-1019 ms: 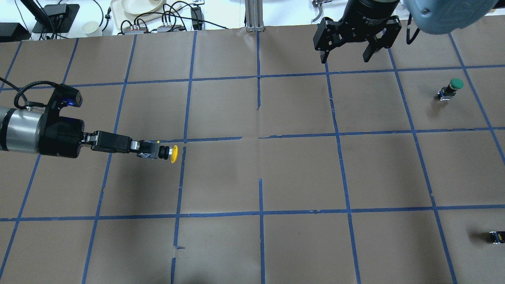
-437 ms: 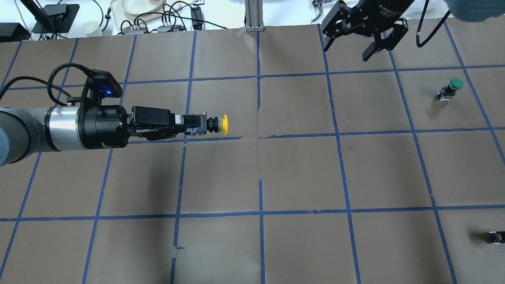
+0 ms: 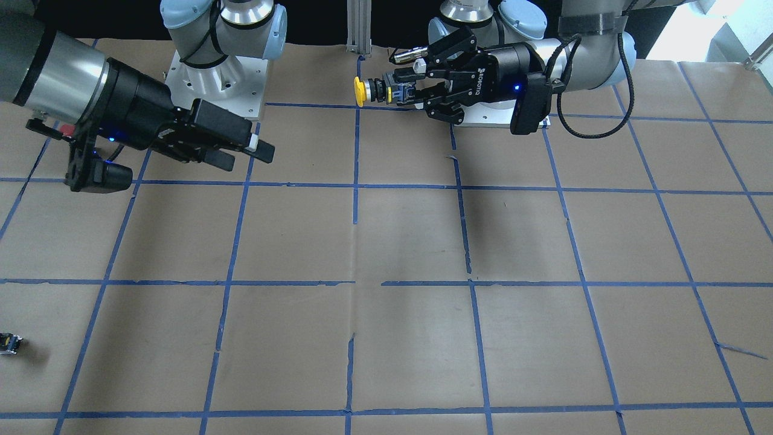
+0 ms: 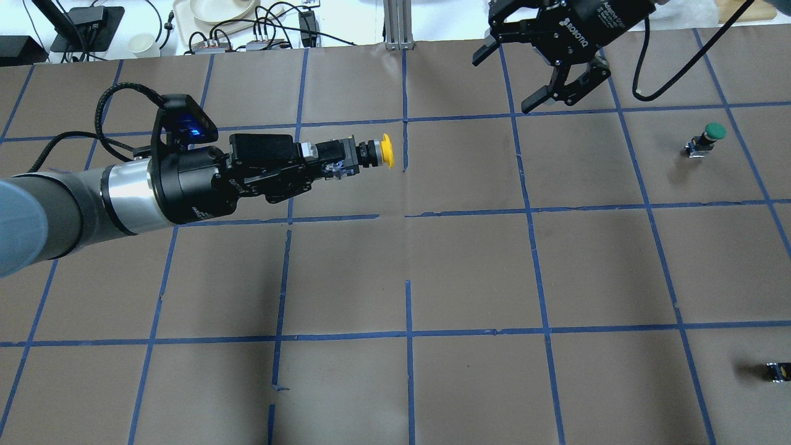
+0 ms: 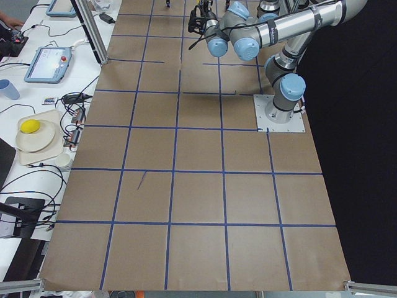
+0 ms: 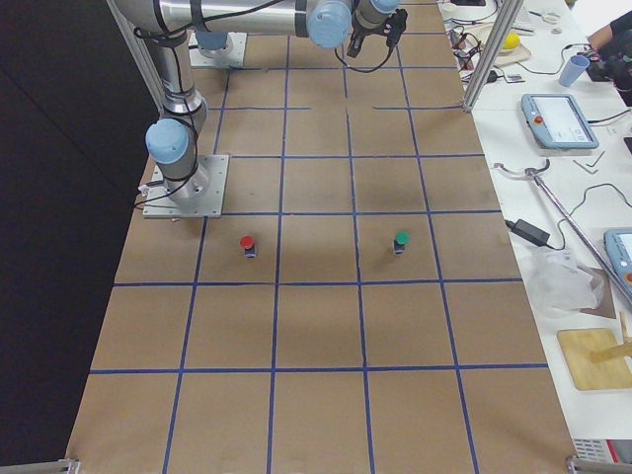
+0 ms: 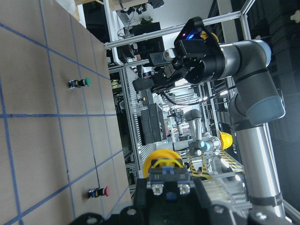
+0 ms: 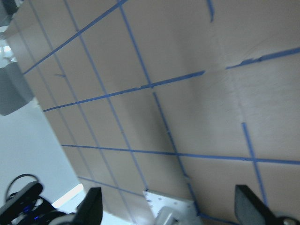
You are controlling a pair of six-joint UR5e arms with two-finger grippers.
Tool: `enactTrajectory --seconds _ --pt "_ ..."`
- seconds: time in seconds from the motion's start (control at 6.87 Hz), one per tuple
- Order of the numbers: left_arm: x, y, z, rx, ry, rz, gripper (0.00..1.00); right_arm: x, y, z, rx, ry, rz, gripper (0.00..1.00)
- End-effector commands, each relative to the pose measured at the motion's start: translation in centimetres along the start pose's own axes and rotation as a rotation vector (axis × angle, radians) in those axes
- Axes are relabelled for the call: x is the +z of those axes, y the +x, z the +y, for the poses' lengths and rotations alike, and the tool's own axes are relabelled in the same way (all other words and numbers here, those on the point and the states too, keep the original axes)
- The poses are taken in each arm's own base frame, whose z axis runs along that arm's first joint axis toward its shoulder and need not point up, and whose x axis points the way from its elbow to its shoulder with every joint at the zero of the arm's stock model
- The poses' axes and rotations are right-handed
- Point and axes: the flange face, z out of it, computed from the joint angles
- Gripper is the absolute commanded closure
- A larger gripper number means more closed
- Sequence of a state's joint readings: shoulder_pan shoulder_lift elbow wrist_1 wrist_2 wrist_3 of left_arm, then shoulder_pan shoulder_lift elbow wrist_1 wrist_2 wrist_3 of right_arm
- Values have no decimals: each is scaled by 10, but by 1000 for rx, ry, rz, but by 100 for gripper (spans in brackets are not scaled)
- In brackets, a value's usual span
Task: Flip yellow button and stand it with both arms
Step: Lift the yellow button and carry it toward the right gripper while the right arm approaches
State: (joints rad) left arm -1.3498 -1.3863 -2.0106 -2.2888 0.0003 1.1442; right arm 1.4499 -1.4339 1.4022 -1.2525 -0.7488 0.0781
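Two black fingers of your left tool (image 4: 334, 165) are clamped on the blocky black-and-grey body of the tiny yellow button (image 4: 371, 153). It is held sideways in the air above the tabletop (image 4: 469, 266), which is matte brown paper gridded with blue tape. Its smooth round mushroom cap points toward the right tool (image 4: 502, 85), whose angular black fingers are spread wide, gripping nothing.

The left gripper (image 4: 337, 164) reaches in from the table's (image 4: 469, 383) left edge, clamped on the yellow button (image 4: 387, 151) (cap toward the right edge); the right gripper (image 4: 500, 85) hangs by the far edge, jaws spread; a green-capped button (image 4: 709, 137) sits near the right edge; a small dark part (image 4: 777, 371) lies by the near right corner.
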Motion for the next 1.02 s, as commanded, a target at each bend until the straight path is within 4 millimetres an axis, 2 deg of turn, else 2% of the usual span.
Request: enactTrajectory --seconds 0.0,0.15,0.29,0.58,0.73,0.87 --pt "10 7 1 -4 41 37 98 0 -16 37 132 -115 -215 0" --pt "10 10 4 -10 46 38 98 3 -24 42 148 -134 -283 0" --pt "13 4 8 -40 39 38 99 6 -25 43 138 -135 -312 3" --pt "22 10 8 -66 98 78 99 37 -38 53 161 -199 -284 2" --pt "32 13 11 -86 121 101 99 48 -28 48 188 -219 -267 2" --pt "33 16 11 -101 150 114 99 61 -9 47 205 -236 -226 3"
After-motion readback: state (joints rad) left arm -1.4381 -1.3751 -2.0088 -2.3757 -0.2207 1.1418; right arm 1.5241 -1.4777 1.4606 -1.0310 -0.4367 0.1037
